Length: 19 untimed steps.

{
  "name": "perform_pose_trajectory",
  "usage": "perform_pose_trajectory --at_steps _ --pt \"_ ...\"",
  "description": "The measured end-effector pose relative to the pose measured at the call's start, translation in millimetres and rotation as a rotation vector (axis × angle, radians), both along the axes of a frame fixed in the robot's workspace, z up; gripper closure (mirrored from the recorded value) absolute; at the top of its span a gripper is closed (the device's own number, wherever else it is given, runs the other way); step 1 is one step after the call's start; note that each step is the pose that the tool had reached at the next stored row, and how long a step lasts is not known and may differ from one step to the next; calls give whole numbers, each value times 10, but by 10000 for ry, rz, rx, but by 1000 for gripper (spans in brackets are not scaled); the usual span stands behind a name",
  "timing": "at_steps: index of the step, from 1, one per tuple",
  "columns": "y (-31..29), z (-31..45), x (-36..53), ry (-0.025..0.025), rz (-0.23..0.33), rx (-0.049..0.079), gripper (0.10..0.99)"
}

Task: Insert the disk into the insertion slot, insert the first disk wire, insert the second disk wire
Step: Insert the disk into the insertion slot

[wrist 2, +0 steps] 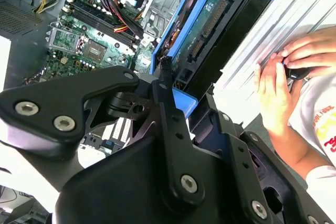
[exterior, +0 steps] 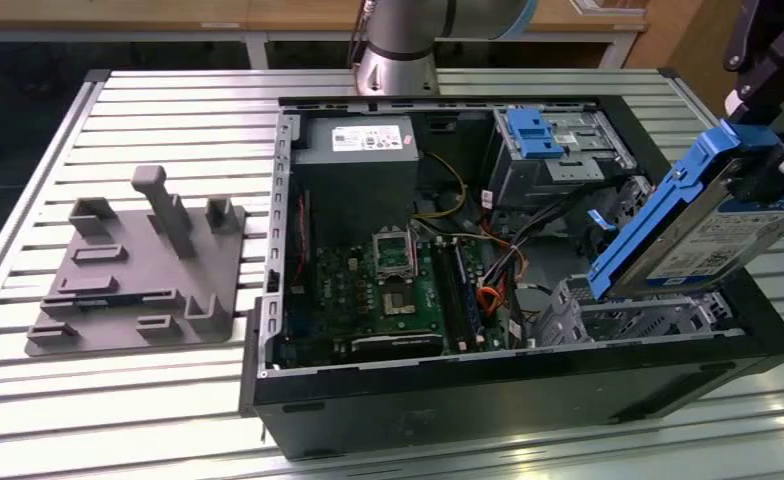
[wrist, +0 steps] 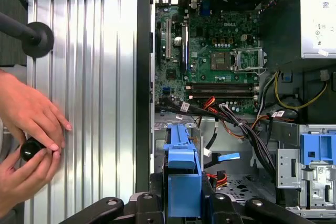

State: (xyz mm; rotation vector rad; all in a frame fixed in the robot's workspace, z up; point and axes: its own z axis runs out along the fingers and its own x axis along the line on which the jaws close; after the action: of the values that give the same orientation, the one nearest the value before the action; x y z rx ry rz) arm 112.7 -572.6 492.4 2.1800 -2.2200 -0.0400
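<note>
My gripper [exterior: 763,165] is shut on the disk [exterior: 712,230], a silver drive with a white label in a blue caddy. The disk hangs tilted, its lower end just above the insertion slot [exterior: 639,318], a perforated metal cage in the near corner of the open computer case on the exterior view's right. In both wrist views the caddy's blue end [wrist: 181,179] [wrist 2: 210,24] sits clamped between the black fingers [wrist: 157,205]. Loose black, red and orange cables [wrist: 231,124] lie in the case beside the slot; I cannot tell which are the disk wires.
A taller grey cage with a blue latch [exterior: 542,135] stands at the case's back. The motherboard [exterior: 399,290] fills the case's middle. A grey printed fixture [exterior: 139,270] lies on the slatted table. A person's hands [wrist: 29,135] hold a black knob beside the case.
</note>
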Motion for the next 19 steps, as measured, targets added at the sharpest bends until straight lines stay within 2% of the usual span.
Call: perform_pose_trajectory --at_steps 3,6,10,17,19 --pt "0 1 0 0 0 9 722" --pt "-4 0 0 -2 0 109 722" --pt "-15 0 -2 -8 0 333 722" --pt "-48 0 -3 -13 -1 820 722" --pt "-54 0 -2 -14 0 906 722"
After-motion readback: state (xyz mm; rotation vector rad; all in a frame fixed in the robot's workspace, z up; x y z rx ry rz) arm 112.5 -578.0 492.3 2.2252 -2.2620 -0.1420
